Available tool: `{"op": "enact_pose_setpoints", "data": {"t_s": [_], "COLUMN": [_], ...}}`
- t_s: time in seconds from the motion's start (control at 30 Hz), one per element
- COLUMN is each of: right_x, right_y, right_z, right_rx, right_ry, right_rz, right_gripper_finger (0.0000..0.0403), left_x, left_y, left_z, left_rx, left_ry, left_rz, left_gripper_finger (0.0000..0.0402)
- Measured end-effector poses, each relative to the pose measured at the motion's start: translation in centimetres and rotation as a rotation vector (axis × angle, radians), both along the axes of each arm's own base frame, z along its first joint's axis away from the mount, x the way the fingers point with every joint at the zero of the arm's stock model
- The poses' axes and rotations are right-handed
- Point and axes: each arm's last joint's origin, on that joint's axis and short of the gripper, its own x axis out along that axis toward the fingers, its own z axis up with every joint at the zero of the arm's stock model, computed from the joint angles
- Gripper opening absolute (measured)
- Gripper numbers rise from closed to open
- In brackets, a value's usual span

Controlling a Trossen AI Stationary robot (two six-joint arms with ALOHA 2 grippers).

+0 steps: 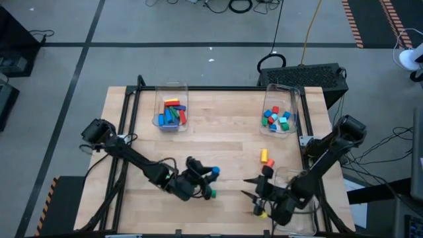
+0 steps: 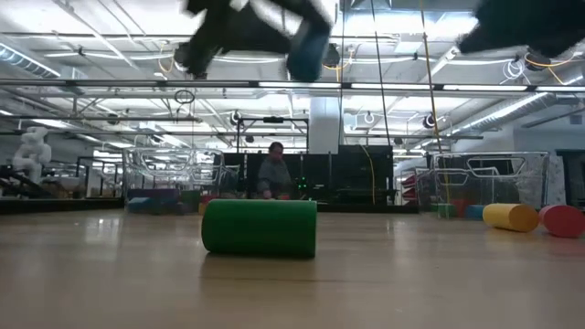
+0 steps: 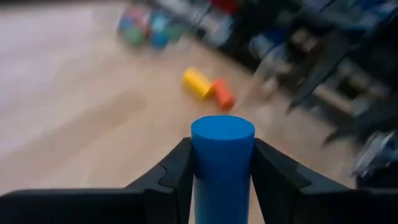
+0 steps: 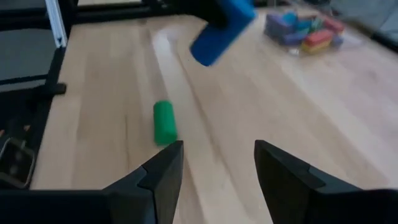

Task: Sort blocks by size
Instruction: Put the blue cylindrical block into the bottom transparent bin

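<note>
Blue cylinder [image 3: 222, 163] sits clamped in the left gripper [image 1: 210, 173], lifted above the table's front middle. Green cylinder [image 1: 211, 194] lies at its 6 o'clock, bare wood around. Right gripper [image 1: 250, 187] hangs spread, empty, at 3 o'clock.

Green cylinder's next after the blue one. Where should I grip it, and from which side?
The green cylinder lies on its side on the table, free all round. Probably come straight down, fingers closing across the curved sides at mid-length. The left gripper holds the blue cylinder; the open right gripper is free.
</note>
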Motion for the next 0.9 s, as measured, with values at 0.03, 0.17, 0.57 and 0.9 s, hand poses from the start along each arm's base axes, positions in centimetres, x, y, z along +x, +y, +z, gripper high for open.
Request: {"op": "enact_pose_setpoints", "data": {"t_s": [0.03,0.17,0.57,0.9], "right_x": [0.4,2.0,4.3,5.3], "right_y": [-0.1,-0.6,-2.3,-3.0], "right_z": [0.2,1.1,3.0,4.3], "right_rx": [-0.011,-0.04,-0.106,-0.15], "right_ry": [-0.011,-0.071,-0.186,-0.253], "right_rz": [0.006,0.022,-0.035,-0.026], "right_gripper_finger": [0.018,0.018,0.0181,0.0181], "left_x": [0.4,1.4,2.2,2.3], "left_y": [0.1,0.6,1.2,1.1], "left_z": [0.5,2.0,4.1,4.6], "left_rx": [0.028,0.126,0.265,0.329], "left_ry": [-0.034,-0.137,-0.268,-0.295], "left_rz": [-0.016,-0.062,-0.146,-0.196], "left_gripper_finger": [0.0131,0.0131,0.0131,0.0131]}}
